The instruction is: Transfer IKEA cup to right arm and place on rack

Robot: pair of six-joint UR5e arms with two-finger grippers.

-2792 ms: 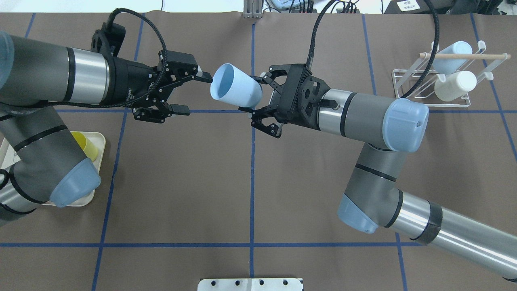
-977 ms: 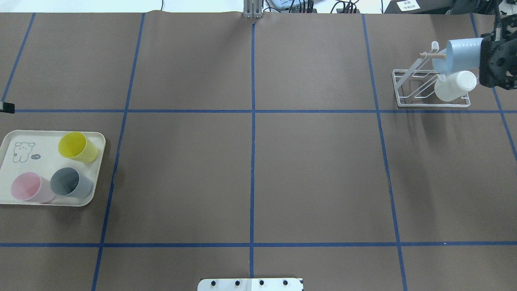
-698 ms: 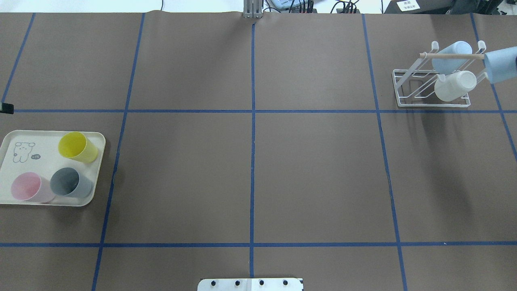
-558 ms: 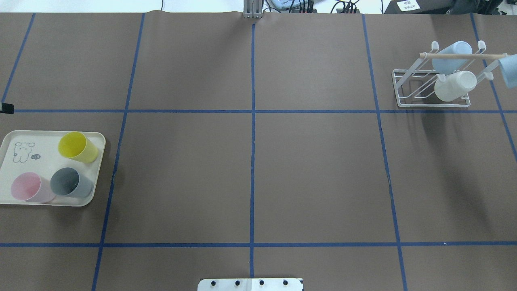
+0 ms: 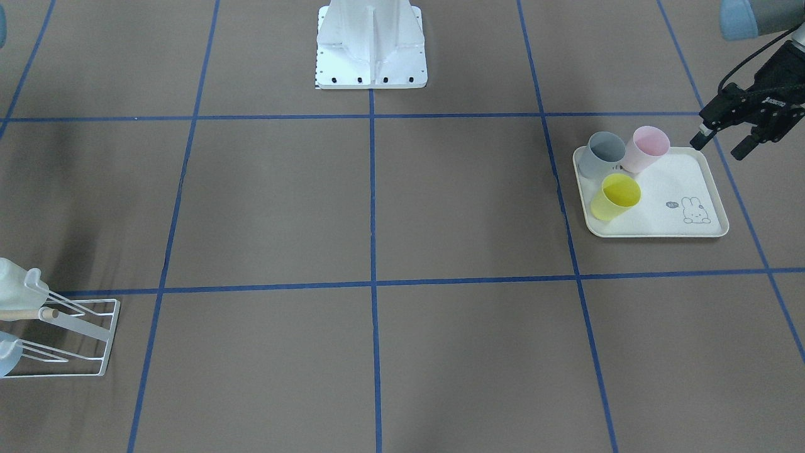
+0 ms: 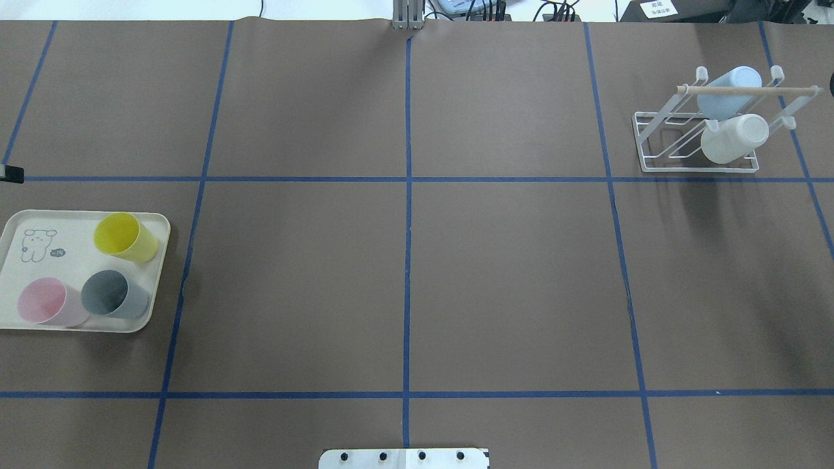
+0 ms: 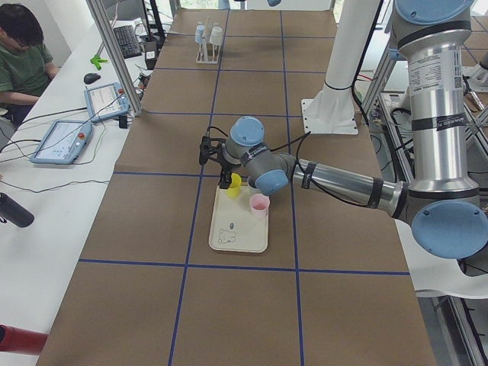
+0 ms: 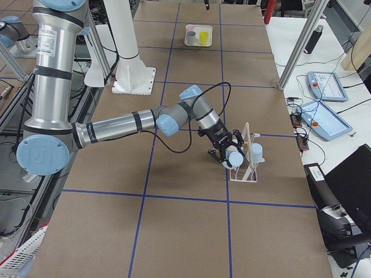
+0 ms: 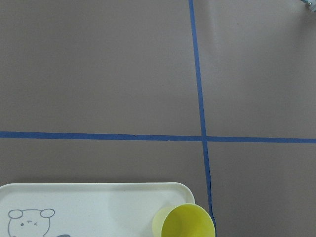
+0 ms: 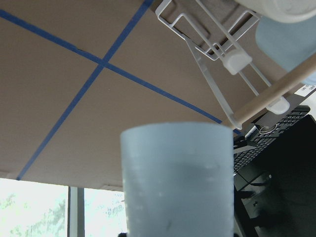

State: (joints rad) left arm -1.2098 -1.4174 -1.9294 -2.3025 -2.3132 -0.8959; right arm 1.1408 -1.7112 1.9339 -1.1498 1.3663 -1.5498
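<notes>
Table (image 6: pixel 404 286): brown cover, blue tape grid.

Right arm (image 8: pixel 116 124): reaches low across the table towards the far right corner. It is outside the overhead view.

Left arm (image 7: pixel 343 183): reaches to the table's left end.

Tray (image 6: pixel 78 221): cream, with a rabbit print, near the left end. It holds a yellow cup (image 6: pixel 127 236), a grey cup (image 6: pixel 114 294) and a pink cup (image 6: pixel 47 303), all standing upright.

Rack (image 6: pixel 651 163): white wire, standing by the far right corner, with a wooden dowel (image 6: pixel 746 90) across its top. A white cup (image 6: pixel 733 138) and a pale blue cup (image 6: pixel 736 78) sit on its prongs.

Left tool (image 5: pixel 722 143): fingers spread with nothing between them. It hovers by the tray's corner next to the yellow cup.

Right tool (image 8: pixel 225 152): just beside the rack. Its fingers show in no close view.

IKEA cup (image 10: pixel 177 177): light blue. It fills the lower middle of the right wrist view, off the table and clear of the rack, so the right tool grips it. It is not yet on a prong.
</notes>
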